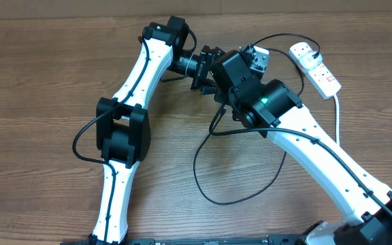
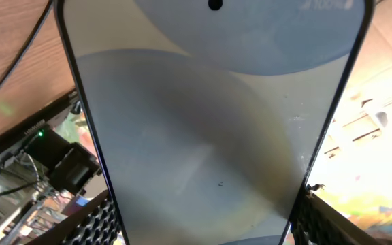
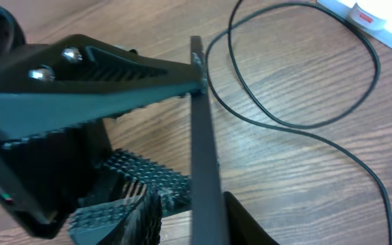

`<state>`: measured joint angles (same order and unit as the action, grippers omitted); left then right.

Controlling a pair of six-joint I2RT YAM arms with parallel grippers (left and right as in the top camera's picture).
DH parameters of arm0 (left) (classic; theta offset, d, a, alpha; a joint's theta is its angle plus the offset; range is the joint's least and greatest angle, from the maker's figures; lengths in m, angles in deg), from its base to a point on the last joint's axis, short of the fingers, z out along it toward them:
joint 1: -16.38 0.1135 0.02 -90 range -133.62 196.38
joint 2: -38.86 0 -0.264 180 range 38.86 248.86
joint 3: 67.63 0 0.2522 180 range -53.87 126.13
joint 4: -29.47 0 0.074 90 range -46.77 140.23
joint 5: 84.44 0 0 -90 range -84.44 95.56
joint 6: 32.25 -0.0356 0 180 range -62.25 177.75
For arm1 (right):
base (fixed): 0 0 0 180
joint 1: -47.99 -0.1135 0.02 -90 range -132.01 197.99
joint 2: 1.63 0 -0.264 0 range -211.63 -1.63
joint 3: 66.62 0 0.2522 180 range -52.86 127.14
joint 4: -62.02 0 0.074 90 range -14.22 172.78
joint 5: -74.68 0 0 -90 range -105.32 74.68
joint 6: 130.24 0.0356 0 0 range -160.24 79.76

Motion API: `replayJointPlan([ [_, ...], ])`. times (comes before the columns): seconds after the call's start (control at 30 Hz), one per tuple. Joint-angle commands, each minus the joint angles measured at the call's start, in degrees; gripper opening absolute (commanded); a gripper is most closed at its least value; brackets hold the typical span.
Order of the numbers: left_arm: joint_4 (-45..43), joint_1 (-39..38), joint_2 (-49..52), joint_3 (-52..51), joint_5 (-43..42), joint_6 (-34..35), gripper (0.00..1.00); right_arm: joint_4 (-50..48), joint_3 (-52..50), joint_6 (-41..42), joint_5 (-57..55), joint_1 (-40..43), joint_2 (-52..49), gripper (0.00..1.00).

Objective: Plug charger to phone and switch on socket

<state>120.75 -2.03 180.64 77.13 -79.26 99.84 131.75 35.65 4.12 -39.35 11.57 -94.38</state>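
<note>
Nearest the front edge of the bench, the charger lies in a slack black loop on the wood. One run climbs toward the two wrists that meet past the middle, and another arcs off to the far right corner. The step in hand looks to be passing the phone from the left gripper to the right, though I cannot find the connector's tip in any view. The left gripper is clamped on the phone, its ribbed pads pressing the long edges and the lit screen filling its wrist view; the phone sits toward the far edge, about midway along it. The right gripper's fingers stand either side of the phone. Its jaws are narrow, only part open; whether they are pinching the connector, I cannot tell. To do this well, the left should hold the phone rigid until the right has closed on it. The connector should then be pushed straight along the phone's length, never at a slant, with enough slack in the loop that nothing drags. The socket lies at the far right corner, its thick white cord running back along the right edge; its switch comes after.
</note>
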Motion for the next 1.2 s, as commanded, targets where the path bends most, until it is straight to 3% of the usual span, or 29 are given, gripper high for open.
replayJointPlan([
  [0.0, -0.8, -0.4, 0.2, 2.0, -1.8, 0.3, 0.59, -0.5, 1.6, -1.4, -1.0, -0.3, -0.1, 0.26],
  [0.43, -1.1, -0.4, 0.2, 2.0, -1.8, -0.3, 0.59, -1.0, 1.6, -2.6, -1.6, -0.3, -0.1, 0.23],
  [1.17, -1.1, -0.4, 0.2, 2.0, -1.9, -0.3, 0.60, -0.6, 1.6, -2.6, -1.9, -0.3, -1.0, 0.08],
])
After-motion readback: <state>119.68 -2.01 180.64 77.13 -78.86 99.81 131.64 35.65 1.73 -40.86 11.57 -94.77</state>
